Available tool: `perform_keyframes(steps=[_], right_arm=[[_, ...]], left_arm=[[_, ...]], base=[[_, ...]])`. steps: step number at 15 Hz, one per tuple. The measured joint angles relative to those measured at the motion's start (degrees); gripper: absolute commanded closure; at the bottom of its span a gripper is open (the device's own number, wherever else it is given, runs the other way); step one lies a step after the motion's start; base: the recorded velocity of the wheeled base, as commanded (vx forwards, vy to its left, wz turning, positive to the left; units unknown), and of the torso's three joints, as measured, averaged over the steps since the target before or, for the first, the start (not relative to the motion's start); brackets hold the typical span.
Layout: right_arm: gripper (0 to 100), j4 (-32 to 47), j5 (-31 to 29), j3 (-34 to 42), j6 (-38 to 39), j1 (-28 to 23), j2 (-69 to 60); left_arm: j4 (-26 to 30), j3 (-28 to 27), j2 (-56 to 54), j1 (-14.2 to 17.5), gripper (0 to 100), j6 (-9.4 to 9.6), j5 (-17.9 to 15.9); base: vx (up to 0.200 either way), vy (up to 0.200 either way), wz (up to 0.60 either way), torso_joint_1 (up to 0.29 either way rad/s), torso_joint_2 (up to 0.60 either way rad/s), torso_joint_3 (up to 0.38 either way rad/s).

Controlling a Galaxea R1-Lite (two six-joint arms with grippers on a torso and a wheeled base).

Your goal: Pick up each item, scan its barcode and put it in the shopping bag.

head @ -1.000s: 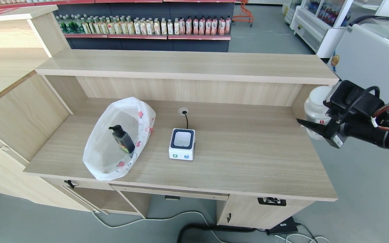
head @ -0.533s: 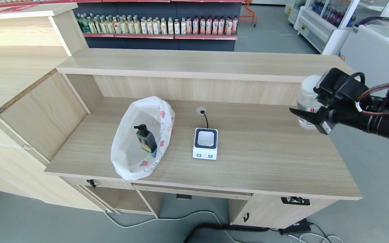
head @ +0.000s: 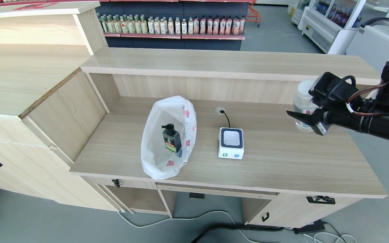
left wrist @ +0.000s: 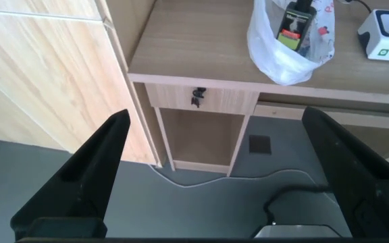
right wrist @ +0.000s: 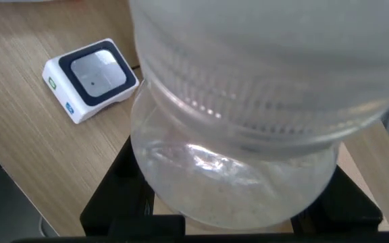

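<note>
- Right gripper [head: 302, 116]: clamped on a clear jar [head: 303, 108], black fingers on either side of the jar body, jar filling the gap between them.
- Clear jar [right wrist: 235, 169]: held well to the right of the scanner [head: 231, 143], over the right end of the counter [head: 282, 162]; ribbed lid end nearest the wrist camera.
- Left gripper [left wrist: 216, 115]: fingers spread wide, nothing between them; hanging in front of the counter, left of the scanner and above its level, facing the open cubby under the bag.
- Shopping bag [head: 167, 138]: on the counter near the scanner's left side, mouth open.
- Dark pump bottle [head: 171, 138]: inside the bag, roughly upright, pump head on top.
- Scanner: white box, dark-framed window facing up, mid-counter; black cable [head: 227, 118] running from its back to a grommet [head: 220, 110] just behind.
</note>
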Motion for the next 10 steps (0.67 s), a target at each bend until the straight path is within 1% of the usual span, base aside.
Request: perform_keyframes(steps=[3, 6, 7, 10], right_arm=[[100, -0.01, 2.5, -0.91, -0.02, -0.66, 1.51], [100, -0.09, 8.22, -1.73, -0.05, -0.57, 3.74], [100, -0.13, 11.09, -1.82, -0.13, -0.69, 4.73], [100, 0.02, 18.04, -1.62, -0.55, -0.57, 7.46]], left_arm=[[0.0, 0.0, 0.0, 0.05, 0, 0.02, -0.02], [-0.02, 0.0, 0.0, 0.0, 0, 0.02, -0.05], [-0.02, 0.0, 0.0, 0.0, 0, 0.02, -0.02], [-0.02, 0.0, 0.0, 0.05, 0, 0.0, -0.02]], base=[[0.2, 0.0, 0.0, -0.004, 0.0, 0.002], [0.2, 0.0, 0.0, 0.004, 0.01, 0.004], [0.2, 0.0, 0.0, 0.012, 0.0, 0.002], [0.0, 0.0, 0.0, 0.0, 0.0, 0.0]])
